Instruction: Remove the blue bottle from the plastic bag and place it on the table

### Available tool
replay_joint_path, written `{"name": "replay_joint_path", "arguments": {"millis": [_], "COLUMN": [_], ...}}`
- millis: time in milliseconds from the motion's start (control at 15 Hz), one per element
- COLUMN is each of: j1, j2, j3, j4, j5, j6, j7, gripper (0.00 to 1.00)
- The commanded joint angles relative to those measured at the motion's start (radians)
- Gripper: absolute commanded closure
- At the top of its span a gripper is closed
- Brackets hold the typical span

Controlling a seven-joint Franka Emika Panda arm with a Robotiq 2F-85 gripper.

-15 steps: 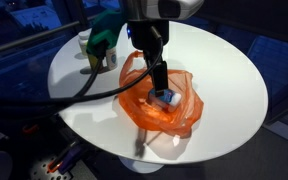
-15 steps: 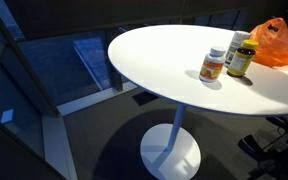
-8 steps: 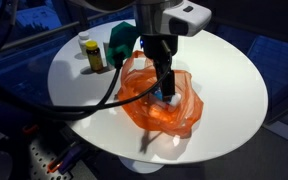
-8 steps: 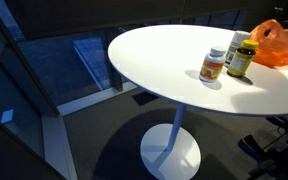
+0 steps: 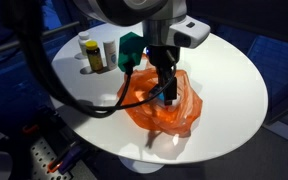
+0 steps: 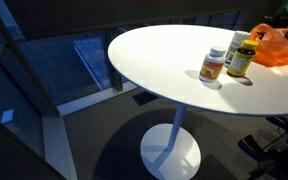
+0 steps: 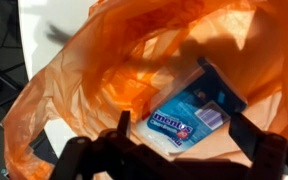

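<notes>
Orange plastic bag [image 7: 74, 70] lies crumpled and open-mouthed on the round white table [image 5: 229, 70]. Inside it the blue bottle [image 7: 199, 108] lies on its side, its printed label turned up toward the wrist view. The gripper [image 7: 182, 122] reaches down into the bag, fingers spread wide, one on each side of the bottle; whether they touch it is unclear. Three pill bottles [image 6: 214, 66] stand together on the table near the bag.
</notes>
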Motion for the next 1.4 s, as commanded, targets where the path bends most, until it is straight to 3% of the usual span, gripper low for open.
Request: {"name": "replay_joint_path", "arguments": {"millis": [0,400,1333], "j1": [0.034,0.044,0.062], "j2": [0.019,0.014,0.074], "j3": [-0.031,-0.046,-0.053], "j4": [0.022,0.017,0.03], "j5": [-0.003,0.021,0.03], "j6": [0.001,0.007,0.08], "j7": [0.051,0.116,0.134], "gripper": [0.0,0.0,0.0]}}
